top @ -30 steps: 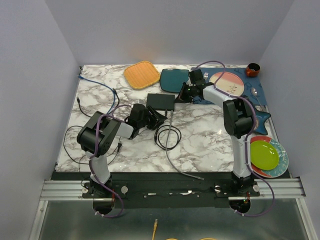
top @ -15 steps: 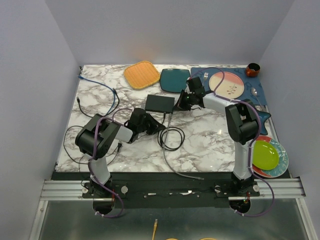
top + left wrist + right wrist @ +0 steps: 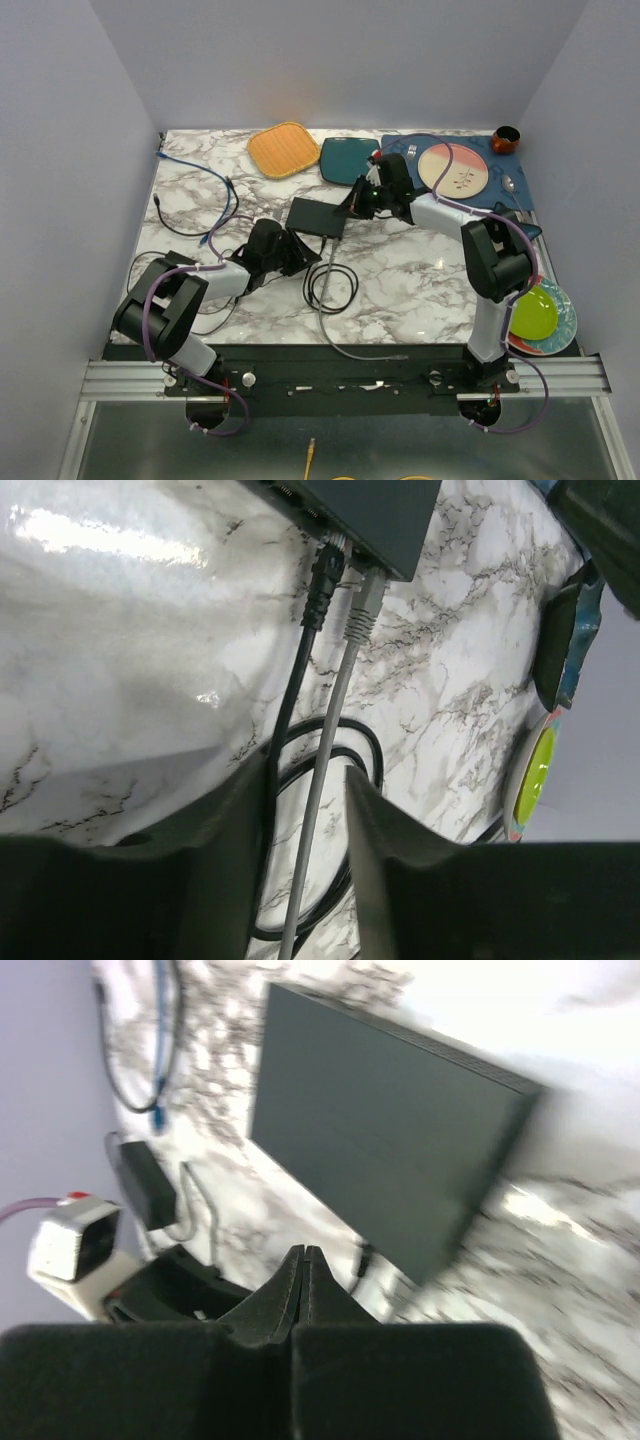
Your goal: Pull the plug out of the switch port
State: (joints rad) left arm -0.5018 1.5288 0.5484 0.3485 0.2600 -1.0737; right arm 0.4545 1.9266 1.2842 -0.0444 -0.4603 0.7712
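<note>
Marble tabletop (image 3: 420, 280): approach step, left jaws released short of the grey plug (image 3: 362, 605), right jaws clenched; next, advance, clamp

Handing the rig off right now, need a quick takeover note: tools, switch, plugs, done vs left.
Left tool: open, fingers either side of the grey cable, short of the plugs.
Right tool: shut, by the switch edge; contact unclear.
Switch: grey plug and black plug both seated in its ports.
Done: nothing pulled.
Left: grip the plug, probably the grey one, and pull it out.
</note>
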